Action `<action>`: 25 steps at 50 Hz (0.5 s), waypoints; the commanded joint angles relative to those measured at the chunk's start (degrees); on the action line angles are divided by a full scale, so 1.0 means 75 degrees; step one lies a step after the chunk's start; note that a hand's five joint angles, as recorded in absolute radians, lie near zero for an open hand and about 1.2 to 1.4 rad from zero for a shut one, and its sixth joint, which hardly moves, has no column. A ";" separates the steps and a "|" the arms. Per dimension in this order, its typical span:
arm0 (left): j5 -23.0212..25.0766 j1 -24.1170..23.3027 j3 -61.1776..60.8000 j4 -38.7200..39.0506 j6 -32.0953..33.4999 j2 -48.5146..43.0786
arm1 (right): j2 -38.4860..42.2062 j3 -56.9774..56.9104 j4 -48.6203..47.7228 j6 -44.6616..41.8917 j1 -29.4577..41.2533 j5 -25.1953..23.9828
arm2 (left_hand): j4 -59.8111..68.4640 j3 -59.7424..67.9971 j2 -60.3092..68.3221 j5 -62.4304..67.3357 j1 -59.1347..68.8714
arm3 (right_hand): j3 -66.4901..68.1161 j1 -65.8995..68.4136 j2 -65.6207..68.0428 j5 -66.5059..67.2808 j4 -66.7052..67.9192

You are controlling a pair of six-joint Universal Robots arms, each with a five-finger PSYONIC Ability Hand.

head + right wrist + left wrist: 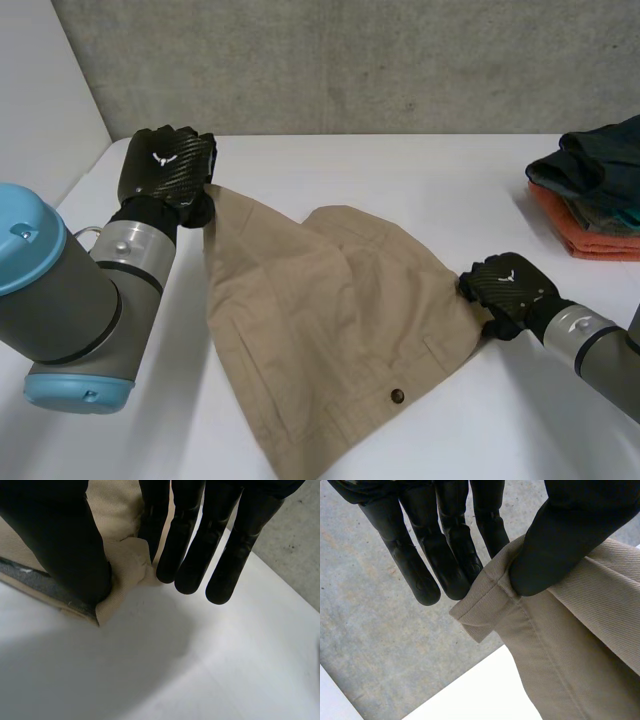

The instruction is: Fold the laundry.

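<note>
Tan garment (330, 320) spread across the white desk (420, 180) and held slack between two hands, with a dark button (397, 396) near its front edge. Left hand (165, 165) at the far-left corner, right hand (505, 290) at the right corner.

Left wrist view: hemmed corner (487, 602) pinched between thumb (555, 550) and straight fingers (445, 555), lifted off the desk, grey wall (365, 630) behind.

Right wrist view: bunched corner (125, 565) with a dark inner band, clamped by the thumb (60, 545) against the nearest of the straight fingers (187, 545), touching the desk.

Head view: whole garment, plus a stack of folded clothes (590, 190) at the far right, well apart.
</note>
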 commanded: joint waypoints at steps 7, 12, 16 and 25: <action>0.0011 -0.0005 -0.0055 0.0012 0.0000 0.0009 | 0.0017 -0.0429 -0.0072 0.0233 0.0413 0.0024 | 0.1496 0.1520 0.1493 0.1911 0.1877 | 0.1650 0.3422 0.1686 0.2215 0.1583; -0.0001 -0.0005 0.0004 0.0035 0.0000 0.0009 | 0.0507 -0.2065 -0.0154 0.1203 0.0775 0.0677 | 0.1496 0.1520 0.1493 0.1911 0.1877 | 0.1650 0.3422 0.1686 0.2215 0.1583; -0.0024 0.0030 0.0062 0.0070 -0.0035 0.0021 | 0.1115 -0.4113 -0.0038 0.1849 0.0940 0.1882 | 0.1496 0.1520 0.1493 0.1911 0.1877 | 0.1650 0.3422 0.1686 0.2215 0.1583; -0.0410 0.0007 0.0051 0.0504 -0.0585 0.0208 | 0.3190 -0.8583 0.0068 0.1909 0.1654 0.2555 | 0.1496 0.1520 0.1493 0.1911 0.1877 | 0.1650 0.3422 0.1686 0.2215 0.1583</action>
